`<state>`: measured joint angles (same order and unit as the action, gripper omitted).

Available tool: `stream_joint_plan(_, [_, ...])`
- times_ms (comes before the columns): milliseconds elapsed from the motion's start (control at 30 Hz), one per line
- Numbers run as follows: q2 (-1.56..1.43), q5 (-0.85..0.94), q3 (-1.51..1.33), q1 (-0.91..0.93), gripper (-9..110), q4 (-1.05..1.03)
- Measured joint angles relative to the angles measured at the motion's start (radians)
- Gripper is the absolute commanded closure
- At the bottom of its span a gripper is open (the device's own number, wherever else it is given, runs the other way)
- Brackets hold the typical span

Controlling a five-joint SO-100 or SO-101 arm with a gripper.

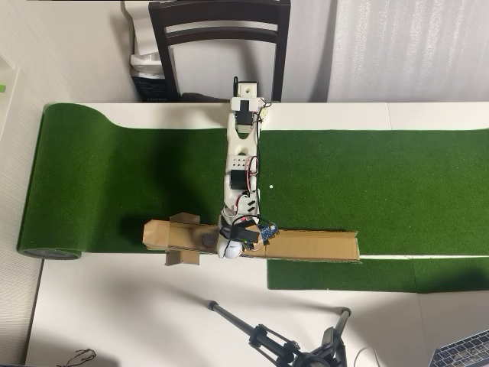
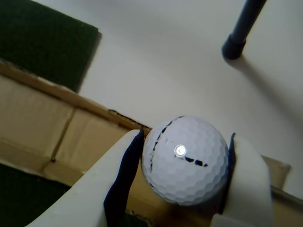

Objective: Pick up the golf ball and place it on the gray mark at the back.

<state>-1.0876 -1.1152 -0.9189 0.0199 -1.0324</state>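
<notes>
Gripper [image 2: 187,189] clamps the golf ball [image 2: 184,160] above the cardboard tray [image 1: 313,246] — next, shift sideways onto the gray mark [image 1: 206,239], then release.

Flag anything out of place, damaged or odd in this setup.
The cardboard strip has ragged, torn edges and bent flaps at its left end in the overhead view. Otherwise nothing stands out: the tool holds the golf ball squarely, just beside the gray mark.

overhead view looks straight down; wrist view close behind the tool [image 2: 185,163]; both share cardboard [image 1: 306,246].
</notes>
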Motion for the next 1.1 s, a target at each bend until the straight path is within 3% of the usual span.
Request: stream_joint_plan(1100, [0.02,0.052,0.0,0.072,85,-0.137])
